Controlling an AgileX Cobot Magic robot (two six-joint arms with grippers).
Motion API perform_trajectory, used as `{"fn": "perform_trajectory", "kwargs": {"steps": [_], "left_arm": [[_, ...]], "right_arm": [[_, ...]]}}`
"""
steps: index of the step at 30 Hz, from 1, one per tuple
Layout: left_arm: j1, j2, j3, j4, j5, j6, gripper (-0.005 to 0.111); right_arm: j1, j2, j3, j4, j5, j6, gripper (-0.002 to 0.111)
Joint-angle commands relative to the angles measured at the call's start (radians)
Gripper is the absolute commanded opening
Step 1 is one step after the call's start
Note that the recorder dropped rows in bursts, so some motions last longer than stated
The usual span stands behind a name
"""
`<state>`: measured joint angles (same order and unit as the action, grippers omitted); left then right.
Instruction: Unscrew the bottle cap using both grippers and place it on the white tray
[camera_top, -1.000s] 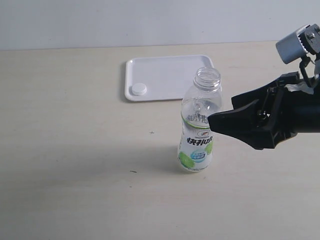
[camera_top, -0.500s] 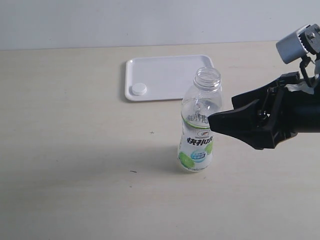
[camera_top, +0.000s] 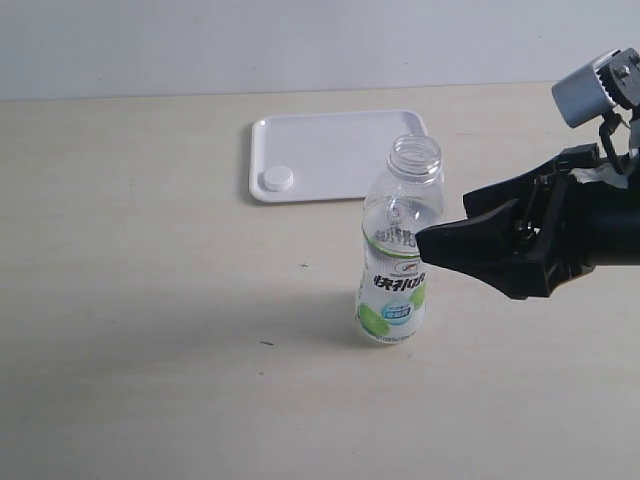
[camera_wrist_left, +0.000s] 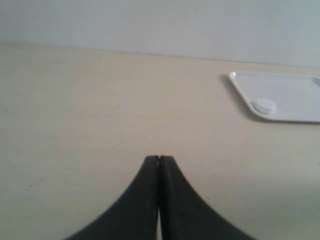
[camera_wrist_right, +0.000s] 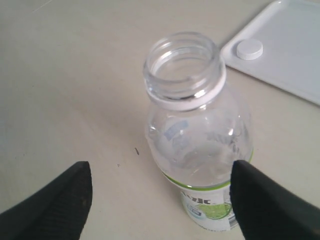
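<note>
The clear bottle (camera_top: 398, 262) stands upright and uncapped on the table, its green and white label facing the exterior camera. Its open neck shows in the right wrist view, bottle (camera_wrist_right: 195, 125). The white bottle cap (camera_top: 277, 179) lies on the white tray (camera_top: 345, 150), near the tray's front left corner. My right gripper (camera_top: 442, 222) is open just right of the bottle at label height, its fingers spread wider than the bottle and holding nothing; gripper (camera_wrist_right: 161, 172). My left gripper (camera_wrist_left: 159, 159) is shut and empty over bare table, out of the exterior view, with cap (camera_wrist_left: 265, 105) and tray (camera_wrist_left: 295, 95) far ahead.
A light wooden table runs to a pale wall at the back. The tray (camera_wrist_right: 295, 55) with the cap (camera_wrist_right: 249, 49) lies behind the bottle. A white-grey block (camera_top: 590, 88) sits on the right arm at the exterior view's right edge.
</note>
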<state>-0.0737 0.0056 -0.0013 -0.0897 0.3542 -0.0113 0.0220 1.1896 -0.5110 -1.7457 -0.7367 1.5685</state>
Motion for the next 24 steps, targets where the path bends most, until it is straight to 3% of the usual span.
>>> {"fn": "perform_trajectory", "kwargs": {"steps": [1, 18, 24], "left_arm": [[0.004, -0.006, 0.001, 0.001, 0.002, 0.003, 0.0], [0.004, -0.006, 0.001, 0.001, 0.002, 0.003, 0.0], [0.004, -0.006, 0.001, 0.001, 0.002, 0.003, 0.0]], "right_arm": [[0.001, -0.008, 0.006, 0.001, -0.005, 0.004, 0.072], [0.001, -0.008, 0.006, 0.001, 0.012, 0.011, 0.072], [0.001, -0.105, 0.006, 0.001, 0.032, 0.086, 0.072]]}}
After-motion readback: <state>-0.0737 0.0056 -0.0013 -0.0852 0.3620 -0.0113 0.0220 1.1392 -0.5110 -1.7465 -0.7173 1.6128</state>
